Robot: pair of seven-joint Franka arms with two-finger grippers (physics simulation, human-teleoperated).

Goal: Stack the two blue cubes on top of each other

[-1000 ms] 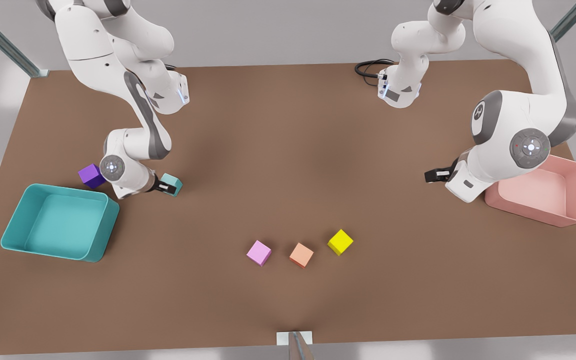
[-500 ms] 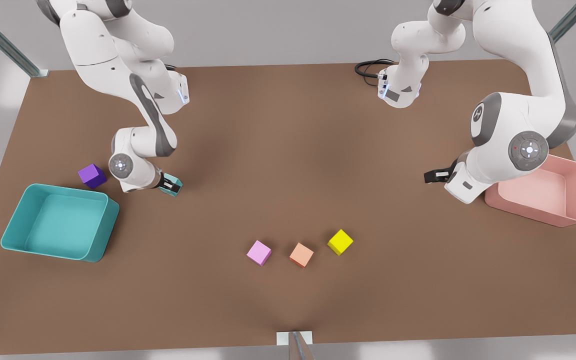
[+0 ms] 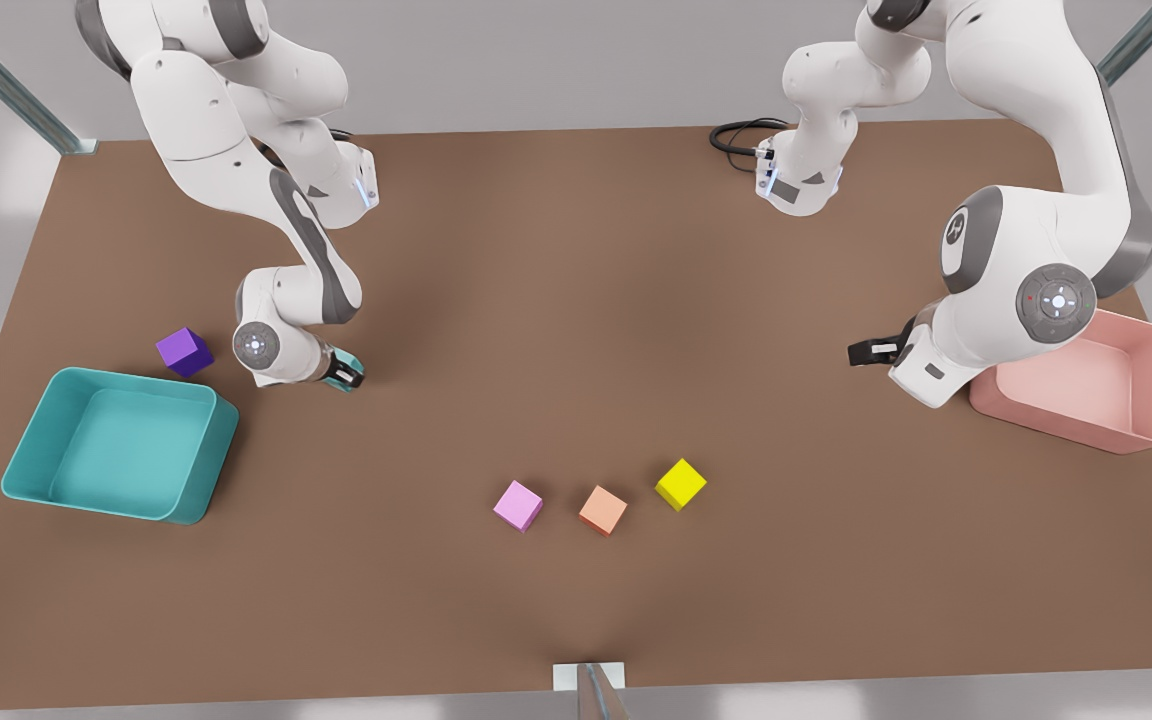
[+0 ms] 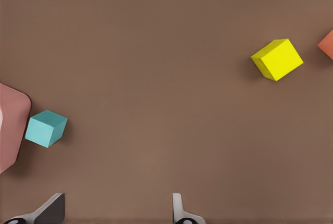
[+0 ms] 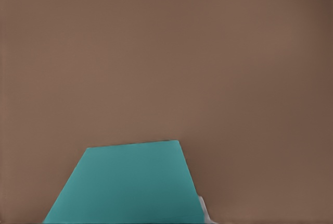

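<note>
The right gripper, at the front view's left, is seen low over the brown table, its fingers closed on one teal-blue cube. In the right wrist view that held cube is shown close up, with a sliver of a pale fingertip at its edge and bare tabletop beyond. A purple cube is found near this gripper on the table, and just beyond it a large teal bin sits at the front view's left edge.

The left gripper, at the front view's right, is held out above the table, waiting beside a pink bin. In the left wrist view its two fingertips are seen spread apart with nothing between them. The second teal-blue cube is shown in that view resting on the table just beside the pink bin's corner; whether it touches the bin cannot be told. The two cubes are thus well apart and not stacked.

Near the front edge of the table, a row of three cubes is laid out apart from one another: a pink cube, an orange cube and a yellow cube. The yellow cube is also seen in the left wrist view.
</note>
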